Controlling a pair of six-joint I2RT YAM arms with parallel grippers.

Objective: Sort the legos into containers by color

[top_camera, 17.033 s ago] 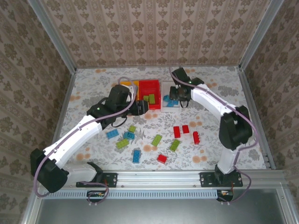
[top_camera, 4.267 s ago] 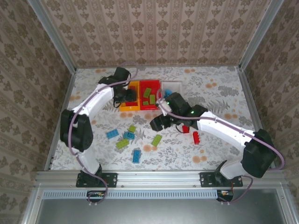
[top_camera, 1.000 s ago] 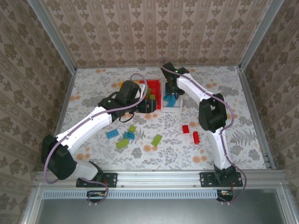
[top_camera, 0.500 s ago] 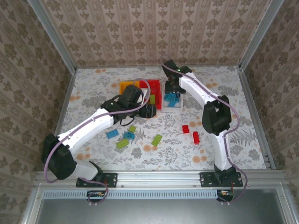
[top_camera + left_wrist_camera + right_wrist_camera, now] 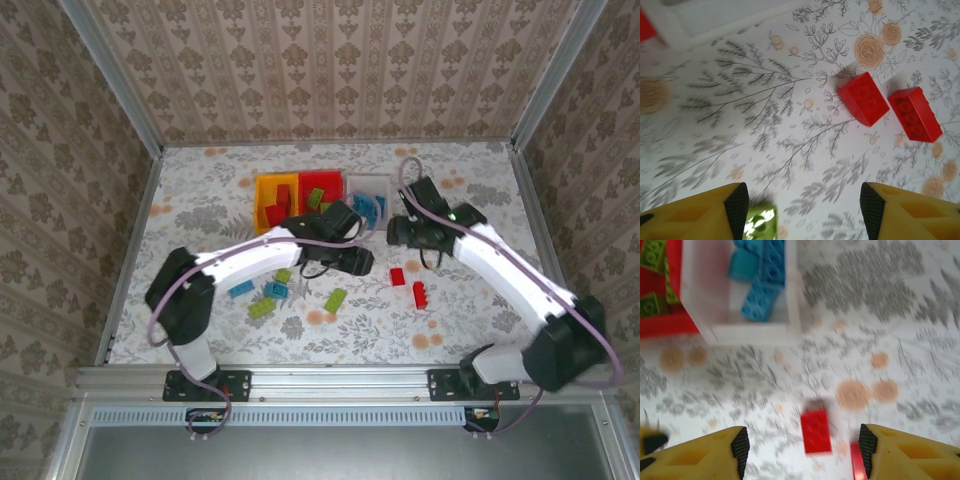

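Flower-patterned desk (image 5: 480, 190), mid-sort: with loose legos (image 5: 270, 290) lying at frame centre below the three containers (image 5: 322, 177), left and right jaws hang spread and empty near the same two red legos (image 5: 397, 276), where a shared reach risks a collision.

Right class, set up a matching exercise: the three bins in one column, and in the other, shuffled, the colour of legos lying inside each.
Column one:
1. yellow-orange bin
2. red bin
3. white bin

Column two:
A. blue legos
B. red legos
C. green legos

Pairs: 1-B, 2-C, 3-A.
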